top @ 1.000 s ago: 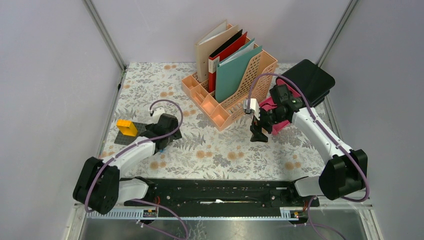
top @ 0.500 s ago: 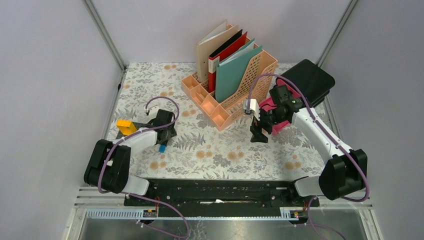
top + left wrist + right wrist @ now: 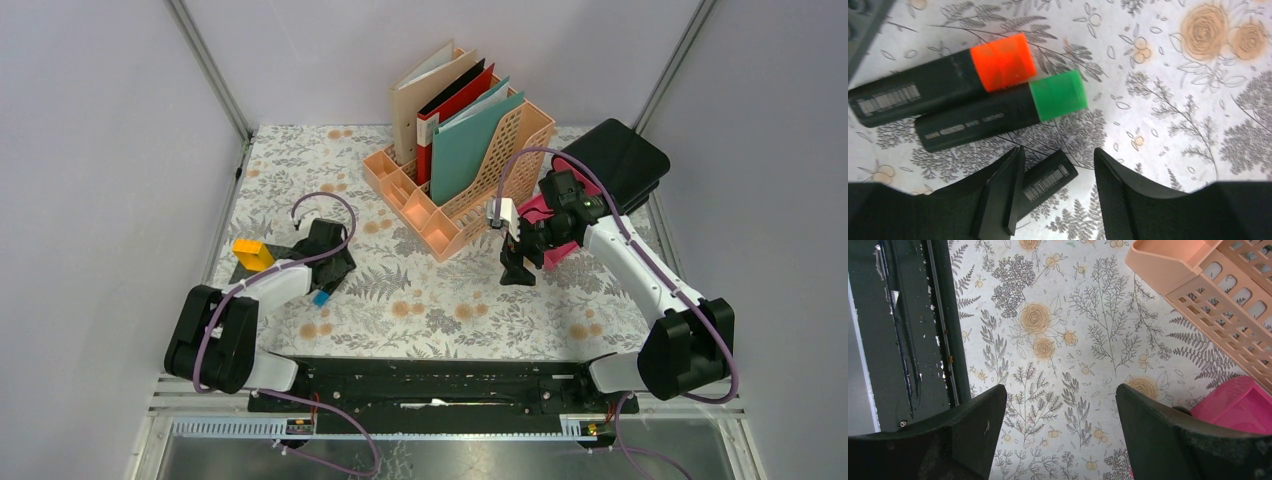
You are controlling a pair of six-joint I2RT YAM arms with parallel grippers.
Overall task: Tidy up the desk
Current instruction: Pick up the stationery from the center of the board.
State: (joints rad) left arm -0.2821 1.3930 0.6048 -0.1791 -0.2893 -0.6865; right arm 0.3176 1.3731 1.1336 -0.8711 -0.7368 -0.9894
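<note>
The table [image 3: 450,300], a cloth-covered top printed with leaves and flowers, spans the cell between grey walls, ahead of both arm bases.

Step in hand: grasping a loose black marker [image 3: 1048,180] lying beside a green-capped marker [image 3: 998,112].

The left end effector [image 3: 1057,157] straddles it, jaws apart, apparently not yet clamped.

Next move: clamp squarely, then lift clear of the neighbour.

The right end effector [image 3: 1060,395] hangs released and empty near the peach file rack [image 3: 1228,300].

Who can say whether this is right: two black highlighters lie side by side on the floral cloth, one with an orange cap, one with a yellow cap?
Not quite. The left wrist view shows the second cap is green, not yellow. The green-capped highlighter lies side by side with the orange-capped highlighter on the floral cloth.
</note>
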